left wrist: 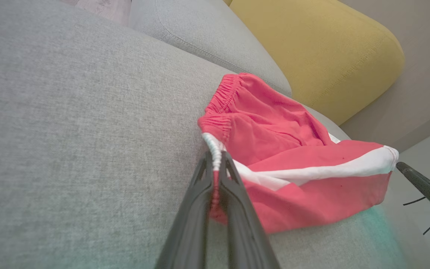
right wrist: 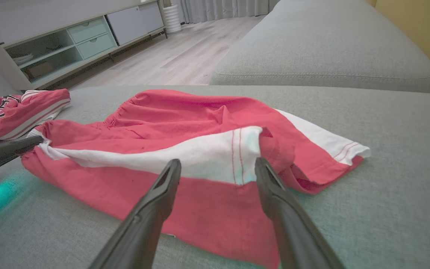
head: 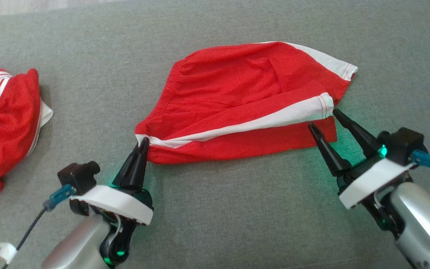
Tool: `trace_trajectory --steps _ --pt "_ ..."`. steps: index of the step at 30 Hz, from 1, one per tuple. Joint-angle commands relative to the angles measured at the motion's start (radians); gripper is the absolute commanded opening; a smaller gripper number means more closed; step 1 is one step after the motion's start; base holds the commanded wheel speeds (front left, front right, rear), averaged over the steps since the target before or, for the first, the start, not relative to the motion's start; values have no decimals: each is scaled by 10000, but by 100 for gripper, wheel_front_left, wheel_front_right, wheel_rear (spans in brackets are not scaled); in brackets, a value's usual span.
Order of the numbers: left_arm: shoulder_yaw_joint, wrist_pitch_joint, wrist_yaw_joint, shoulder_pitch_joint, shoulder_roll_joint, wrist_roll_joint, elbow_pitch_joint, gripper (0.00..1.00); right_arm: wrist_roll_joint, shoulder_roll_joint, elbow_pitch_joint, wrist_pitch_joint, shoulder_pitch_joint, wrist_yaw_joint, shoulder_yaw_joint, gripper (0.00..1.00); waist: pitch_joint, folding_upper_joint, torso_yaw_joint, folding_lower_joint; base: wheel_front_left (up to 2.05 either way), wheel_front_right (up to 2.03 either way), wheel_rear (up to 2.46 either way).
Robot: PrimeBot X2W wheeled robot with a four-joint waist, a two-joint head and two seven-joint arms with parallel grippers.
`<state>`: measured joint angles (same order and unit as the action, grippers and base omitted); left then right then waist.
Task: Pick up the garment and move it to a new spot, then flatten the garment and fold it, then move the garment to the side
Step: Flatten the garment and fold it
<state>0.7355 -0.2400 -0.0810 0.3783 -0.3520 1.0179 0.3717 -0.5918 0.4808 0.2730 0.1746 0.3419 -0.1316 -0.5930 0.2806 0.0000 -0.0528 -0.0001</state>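
Left claw (head: 145, 142): clenched on red-and-white cotton shorts (head: 237, 93), waistband corner. Right claw (head: 323, 118): released; best grip hem, draw taut, flatten.

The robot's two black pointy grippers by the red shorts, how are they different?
The left gripper is shut, pinching the waistband corner of the red white-striped shorts; the right gripper is open and holds nothing. The left gripper's fingers press together on cloth; the right gripper's fingers stand apart, tips by the leg hem. Both have two long dark fingers and a green glow, over the grey sofa cushion.
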Motion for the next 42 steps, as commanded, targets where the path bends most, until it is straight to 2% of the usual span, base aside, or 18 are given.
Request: trace_trajectory --steps 1,11,23,25,26,28,29,30,34,37,42 --pt "-348 -119 -42 91 -145 -72 -138 0 -121 163 -164 -72 343 9 -177 100 -38 0 67 1 0 0 0" --pt "-153 -104 -133 232 71 -139 38 0 165 298 868 55 962 9 -254 100 -190 0 468 1 0 0 0" --pt "-201 -136 -187 301 139 -138 131 0 -401 201 466 -45 963 9 -776 100 -180 0 433 1 0 0 0" --pt "-220 -139 -193 321 134 -128 138 0 -484 236 395 -60 988 9 -845 75 -173 0 421 1 0 0 0" --pt "-235 -140 -194 333 128 -120 140 0 -525 253 376 -77 1004 9 -874 56 -164 0 416 1 0 0 0" --pt "-257 -143 -197 359 123 -115 143 0 -572 310 367 -130 1035 9 -944 35 -150 0 420 1 0 0 0" --pt "-266 -145 -199 373 122 -115 144 0 -580 344 378 -153 1056 9 -971 13 -143 0 422 1 0 0 0" --pt "-283 -148 -206 401 121 -109 141 0 -570 399 402 -204 1119 9 -1050 0 -127 0 420 1 0 0 0" --pt "-302 -158 -245 497 125 -146 -16 0 -778 555 270 -130 1213 9 -1149 0 -155 0 430 1 0 0 0" --pt "-317 -18 -277 694 51 -102 -493 0 -972 925 -22 176 1249 9 -593 0 -242 0 436 1 0 0 0" --pt "-843 1118 344 2025 -357 181 -2298 0 -1221 1864 -1359 340 1394 9 1121 0 -332 0 368 1 0 0 0"
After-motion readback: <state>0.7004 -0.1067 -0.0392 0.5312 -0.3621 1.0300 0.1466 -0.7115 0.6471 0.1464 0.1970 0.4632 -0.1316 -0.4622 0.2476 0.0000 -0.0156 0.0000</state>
